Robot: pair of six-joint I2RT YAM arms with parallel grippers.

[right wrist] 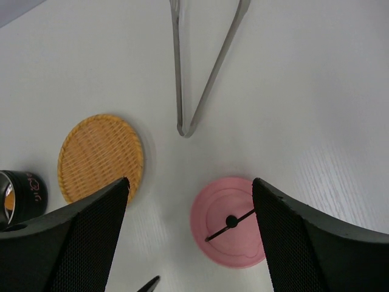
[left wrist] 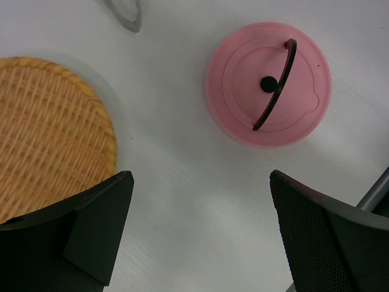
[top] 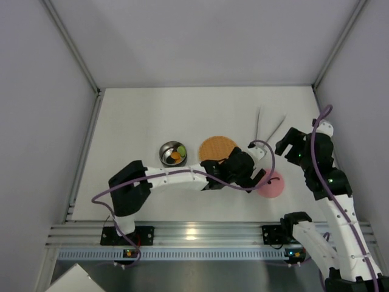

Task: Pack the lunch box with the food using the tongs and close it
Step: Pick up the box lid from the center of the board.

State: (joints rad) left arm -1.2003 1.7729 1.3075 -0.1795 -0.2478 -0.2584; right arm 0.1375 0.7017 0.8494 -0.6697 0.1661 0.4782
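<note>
Top external view: you count one steel bowl (top: 164,159), one pink lid (top: 275,185), one pair of tongs (top: 259,121) and one orange woven disc (top: 217,146) on the white table (top: 152,115). Inside the bowl you can make out two pieces of food (top: 177,154), one orange and one green; further pieces cannot be counted. The lid lies off the bowl and well apart from it, right of the disc's near side. The tongs lie flat just right of the disc. Their long axis runs near to far, with the joined end toward the arms and the open ends toward the back wall. The left gripper (top: 258,175) reaches over the disc's near edge and covers the lid's left edge. Its purple cable (top: 262,146) loops by the joined end of the tongs. The right gripper (top: 289,145) hangs just right of the tongs.

Left wrist view: you see the lid dome up, with its one black handle (left wrist: 276,85) running upper right to lower left. The disc sits at left, apart from the lid. The fingers (left wrist: 91,225) stand wide apart over bare table: released, holding nothing.

Right wrist view: the V of the tongs opens toward the top edge. The disc lies left, the lid lower centre, and the bowl is cut by the left edge. These fingers (right wrist: 316,243) are also spread, grasping nothing.
</note>
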